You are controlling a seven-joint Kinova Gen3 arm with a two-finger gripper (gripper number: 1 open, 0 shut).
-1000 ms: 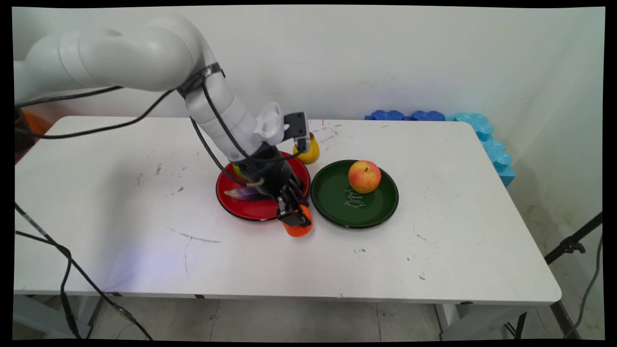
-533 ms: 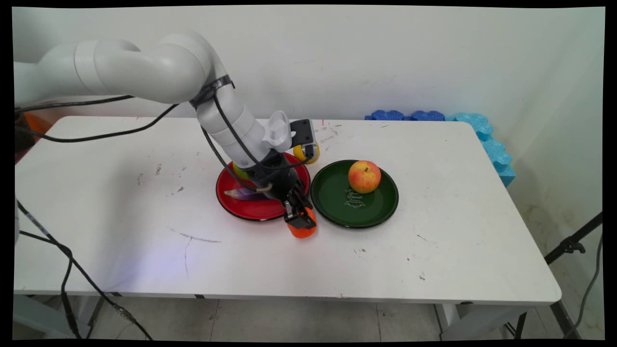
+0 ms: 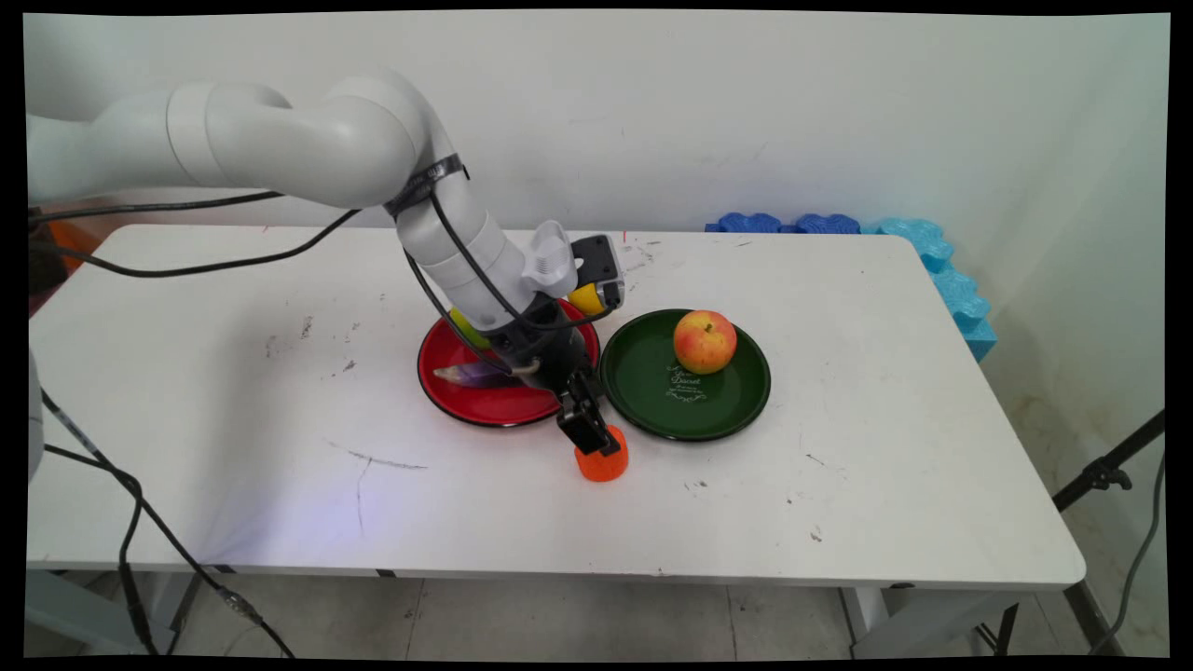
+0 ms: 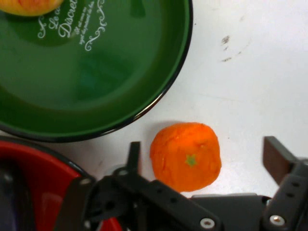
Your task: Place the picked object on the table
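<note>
Your claw (image 4: 204, 166) now stands open astride the orange (image 4: 186, 155), which a second ago it gripped by the red plate's (image 3: 485, 403) rim. Orange sits on the table (image 3: 233, 391), just off the green plate's (image 3: 652, 410) near-left edge, released.

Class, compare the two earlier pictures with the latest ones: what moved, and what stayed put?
The gripper and the orange shifted toward the table's near edge and slightly right, off the red plate's rim. Its fingers now stand open around the orange on the table. The apple, green plate and red plate stayed.
</note>
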